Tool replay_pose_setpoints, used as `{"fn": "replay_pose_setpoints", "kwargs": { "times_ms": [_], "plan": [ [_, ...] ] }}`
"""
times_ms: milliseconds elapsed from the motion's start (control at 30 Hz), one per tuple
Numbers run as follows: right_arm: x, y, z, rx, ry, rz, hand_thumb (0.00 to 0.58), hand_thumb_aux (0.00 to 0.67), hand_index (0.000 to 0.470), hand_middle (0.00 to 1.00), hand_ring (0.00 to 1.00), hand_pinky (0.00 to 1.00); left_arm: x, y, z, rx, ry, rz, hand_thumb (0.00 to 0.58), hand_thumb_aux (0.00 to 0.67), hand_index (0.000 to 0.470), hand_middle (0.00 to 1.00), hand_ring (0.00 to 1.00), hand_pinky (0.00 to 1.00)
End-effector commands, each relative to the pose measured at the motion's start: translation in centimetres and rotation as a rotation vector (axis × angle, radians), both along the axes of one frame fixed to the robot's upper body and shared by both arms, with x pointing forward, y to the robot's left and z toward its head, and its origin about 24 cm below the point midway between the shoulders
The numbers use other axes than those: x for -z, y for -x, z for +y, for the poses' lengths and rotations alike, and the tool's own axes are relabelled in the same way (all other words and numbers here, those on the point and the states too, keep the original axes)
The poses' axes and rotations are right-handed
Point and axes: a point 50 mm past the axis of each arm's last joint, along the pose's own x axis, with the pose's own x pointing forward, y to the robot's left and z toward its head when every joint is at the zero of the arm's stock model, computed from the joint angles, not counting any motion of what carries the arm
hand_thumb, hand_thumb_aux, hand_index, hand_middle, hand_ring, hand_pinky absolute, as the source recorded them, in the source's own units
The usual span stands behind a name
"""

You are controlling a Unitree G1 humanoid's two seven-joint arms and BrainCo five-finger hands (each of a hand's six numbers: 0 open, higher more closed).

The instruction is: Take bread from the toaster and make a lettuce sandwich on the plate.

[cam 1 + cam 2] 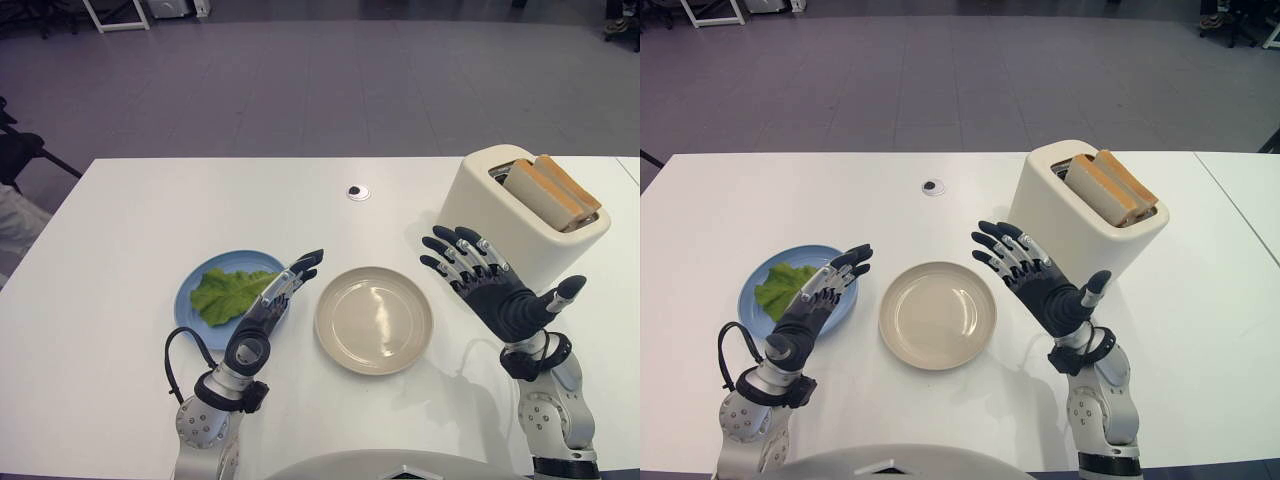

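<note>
Bread (548, 190) is sticking up from the toaster (490, 220): light, stiff, crumbly, probably best pinched by its exposed top. Right robot hand (490, 285) and left robot hand (265, 315) are hovering spread, holding nothing.

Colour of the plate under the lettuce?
Light blue plate, clearest in the left eye view.

bread (545, 190) — lower parts inside toaster (480, 195) | blue plate (190, 290) — rim partly behind left hand (255, 325) | dark dot (357, 192): unidentifiable

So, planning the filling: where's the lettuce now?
In both views, the lettuce lies on the blue plate, left of the beige plate, by the left hand.
</note>
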Motion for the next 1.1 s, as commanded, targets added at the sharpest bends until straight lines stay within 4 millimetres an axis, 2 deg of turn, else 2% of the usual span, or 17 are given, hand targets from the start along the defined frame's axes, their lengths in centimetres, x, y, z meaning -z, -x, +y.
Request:
{"fn": "replay_pose_setpoints", "kwargs": {
  "times_ms": [33,600,667,733,800,833,867,933,1000,1033,1067,1100],
  "plan": [
    [0.1,-0.1,0.2,-0.017,0.005,0.013,0.000,0.000,0.000,0.00,0.00,0.00,0.1,-0.1,-0.1,0.003,0.004,0.015,0.000,0.000,0.000,0.00,0.00,0.00],
    [0.5,-0.4,0.3,0.007,0.044,0.015,0.000,0.000,0.000,0.00,0.00,0.00,0.3,-0.2,-0.2,0.008,0.007,0.019,0.000,0.000,0.000,0.00,0.00,0.00],
    [-1.2,-1.4,-1.9,0.168,0.079,-0.051,0.000,0.000,0.000,0.00,0.00,0.00,0.3,-0.3,-0.3,0.012,0.005,0.019,0.000,0.000,0.000,0.00,0.00,0.00],
    [-5.2,-2.6,-6.6,0.442,0.214,-0.200,0.000,0.000,0.000,0.00,0.00,0.00,0.3,-0.6,-0.4,0.024,0.004,0.021,0.000,0.000,0.000,0.00,0.00,0.00],
    [-8.6,-3.6,-10.4,0.676,0.432,-0.333,0.000,0.000,0.000,0.00,0.00,0.00,0.4,-0.7,-0.5,0.029,0.006,0.023,0.000,0.000,0.000,0.00,0.00,0.00],
    [-9.4,-4.2,-11.6,0.767,0.559,-0.364,0.000,0.000,0.000,0.00,0.00,0.00,0.5,-0.6,-0.6,0.026,0.006,0.023,0.000,0.000,0.000,0.00,0.00,0.00],
    [-9.5,-5.0,-12.8,0.856,0.695,-0.363,0.000,0.000,0.000,0.00,0.00,0.00,0.5,-0.6,-0.6,0.023,0.006,0.023,0.000,0.000,0.000,0.00,0.00,0.00],
    [-8.3,-5.6,-14.9,0.999,1.015,-0.364,0.000,0.000,0.000,0.00,0.00,0.00,0.5,-0.8,-0.8,0.028,0.005,0.020,0.000,0.000,0.000,0.00,0.00,0.00],
    [-7.0,-5.9,-16.0,1.042,1.172,-0.357,0.000,0.000,0.000,0.00,0.00,0.00,0.5,-0.9,-0.8,0.031,0.003,0.020,0.000,0.000,0.000,0.00,0.00,0.00],
    [-6.5,-6.1,-16.2,1.045,1.220,-0.362,0.261,0.173,0.122,0.00,0.00,0.00,0.6,-0.9,-0.8,0.029,0.003,0.020,0.000,0.000,0.000,0.00,0.00,0.00],
    [-6.1,-6.3,-16.4,1.046,1.245,-0.366,0.506,0.431,0.302,0.00,0.00,0.00,0.6,-0.8,-0.8,0.027,0.003,0.020,0.000,0.000,0.000,0.00,0.00,0.00],
    [-5.8,-6.4,-16.5,1.047,1.267,-0.374,0.556,0.533,0.374,0.00,0.00,0.00,0.6,-0.9,-0.8,0.028,0.003,0.020,0.000,0.000,0.000,0.00,0.00,0.00]
  ]
}}
